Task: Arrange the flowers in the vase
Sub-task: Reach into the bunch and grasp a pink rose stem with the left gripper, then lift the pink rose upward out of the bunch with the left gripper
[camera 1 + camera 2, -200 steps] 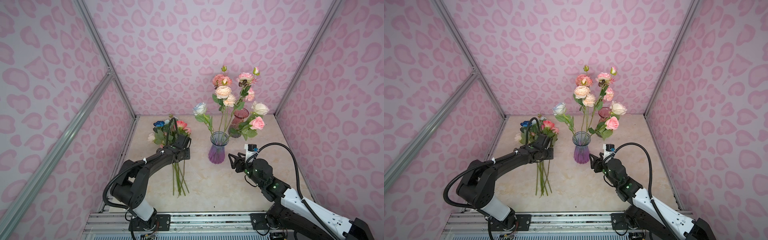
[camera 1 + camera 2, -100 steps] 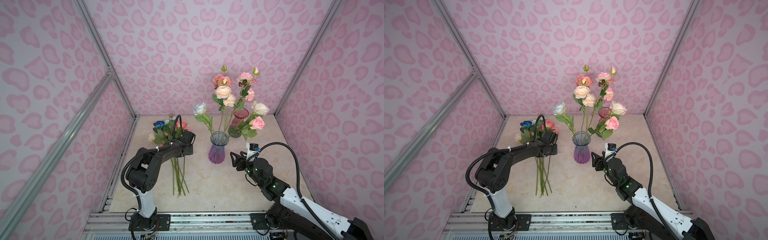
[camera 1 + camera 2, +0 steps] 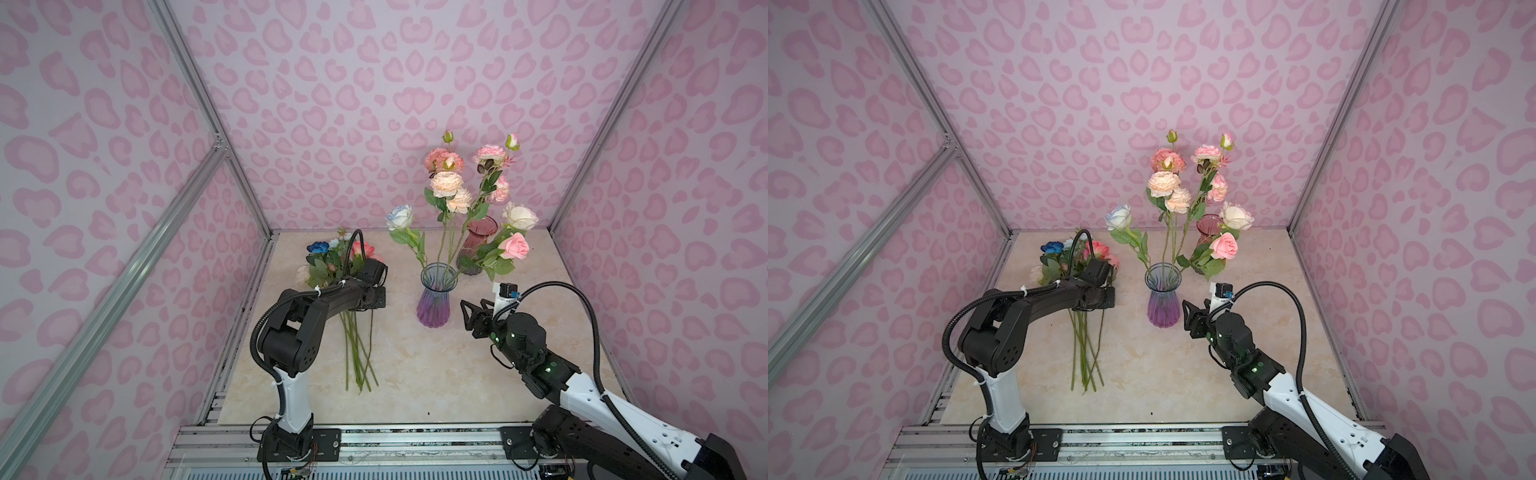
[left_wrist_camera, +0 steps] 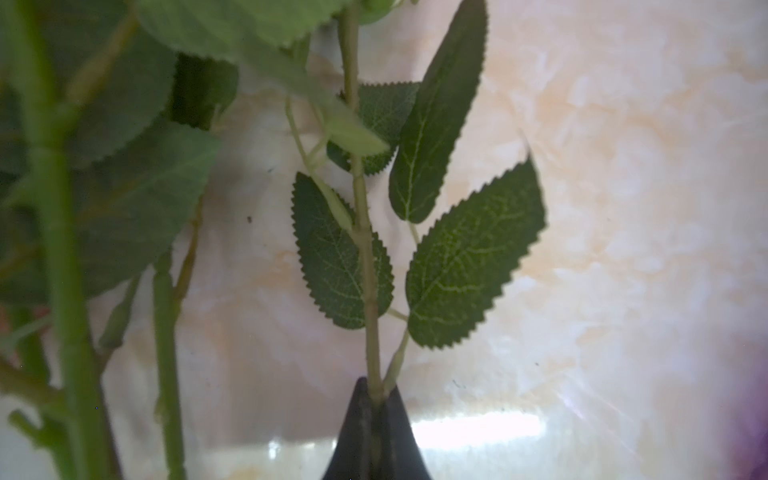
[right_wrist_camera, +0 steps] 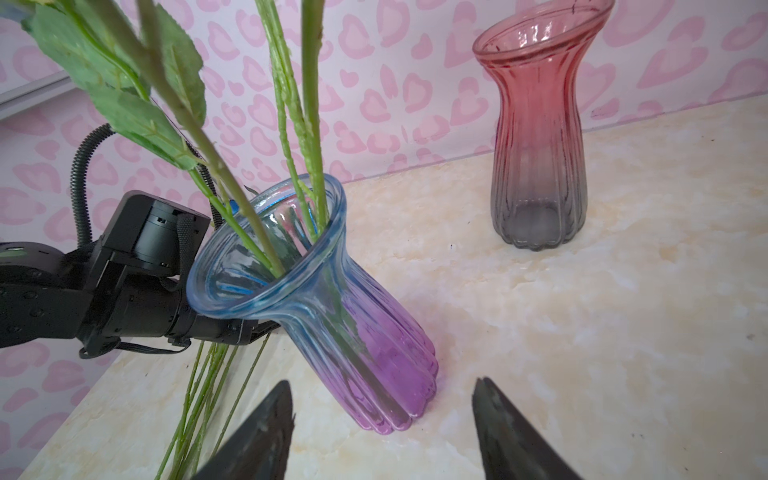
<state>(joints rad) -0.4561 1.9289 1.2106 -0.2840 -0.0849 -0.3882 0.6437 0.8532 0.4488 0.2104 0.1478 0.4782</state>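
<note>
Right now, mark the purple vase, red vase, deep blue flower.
purple vase (image 3: pixel 433 306): in a top view, body
red vase (image 5: pixel 538 118): right wrist view, waist
deep blue flower (image 3: pixel 319 248): in a top view, bloom

Some flowers (image 3: pixel 446 184) are standing upright in blue-purple vase (image 3: pixel 433 309); other flowers (image 3: pixel 322 266) are lying bundled flat, just left of vase.

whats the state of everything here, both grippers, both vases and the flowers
purple vase: upright, several flowers standing in it
red vase: upright, empty
loose flowers: lying in a pile on the table
left gripper: jaws shut on one flower stem from the pile
right gripper: jaws open, empty, beside the purple vase
</note>
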